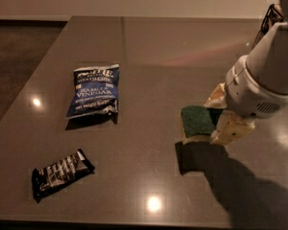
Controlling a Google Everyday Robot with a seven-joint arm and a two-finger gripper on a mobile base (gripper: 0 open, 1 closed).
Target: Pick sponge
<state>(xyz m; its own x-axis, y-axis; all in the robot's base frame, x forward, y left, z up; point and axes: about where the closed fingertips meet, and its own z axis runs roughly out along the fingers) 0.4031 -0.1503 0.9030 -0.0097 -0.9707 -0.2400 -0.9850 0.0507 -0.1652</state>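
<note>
We see the gripper clamped on the sponge at the right of the counter, the blue chip bag well apart leftward.

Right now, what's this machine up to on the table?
The robot is picking up a sponge. Its hand is shut on the right end of the green-topped sponge, one finger on each side. It holds the sponge a little above the grey table, and the sponge's shadow falls on the surface below. A blue chip bag and a black snack bar wrapper lie untouched off to the left.
</note>
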